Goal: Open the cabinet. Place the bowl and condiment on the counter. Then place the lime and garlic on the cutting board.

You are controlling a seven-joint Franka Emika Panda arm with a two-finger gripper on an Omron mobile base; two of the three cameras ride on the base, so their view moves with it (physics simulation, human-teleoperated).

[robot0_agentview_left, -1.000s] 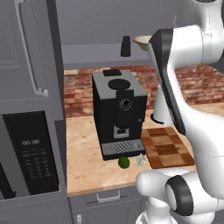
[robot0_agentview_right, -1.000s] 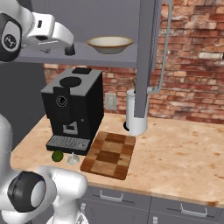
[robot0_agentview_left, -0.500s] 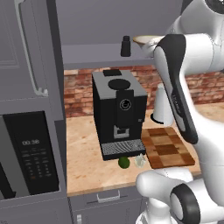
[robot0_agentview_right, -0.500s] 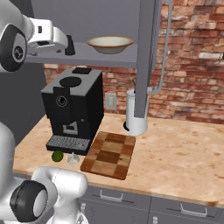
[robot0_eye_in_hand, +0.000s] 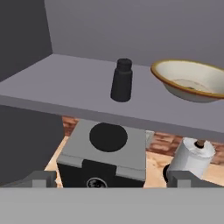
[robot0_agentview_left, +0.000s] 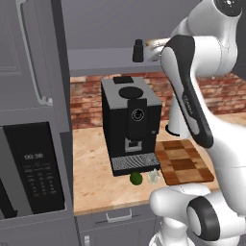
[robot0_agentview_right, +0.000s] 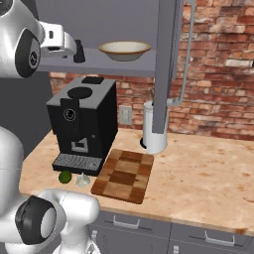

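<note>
The grey wall cabinet [robot0_agentview_right: 168, 64] with the long bar handle already stands open, so only this first step looks done. The wide cream bowl with the tan rim [robot0_eye_in_hand: 192, 81] and the small slim black condiment bottle [robot0_eye_in_hand: 121, 81], at about 9 o'clock from the bowl, are both on the cabinet shelf [robot0_eye_in_hand: 52, 85], not on the beige speckled tabletop [robot0_agentview_right: 208, 173].

The gripper [robot0_eye_in_hand: 111, 179] hangs open and empty before the bottle, probably to take it. The small dark-green lime [robot0_agentview_left: 136, 178] and the whitish garlic bulb [robot0_agentview_left: 153, 177] lie on the tabletop, just at 9 o'clock of the checkered wooden cutting board [robot0_agentview_left: 185, 163].

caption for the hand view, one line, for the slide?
Open gripper faces the open cabinet's shelf, black condiment bottle standing left of the bowl.
</note>
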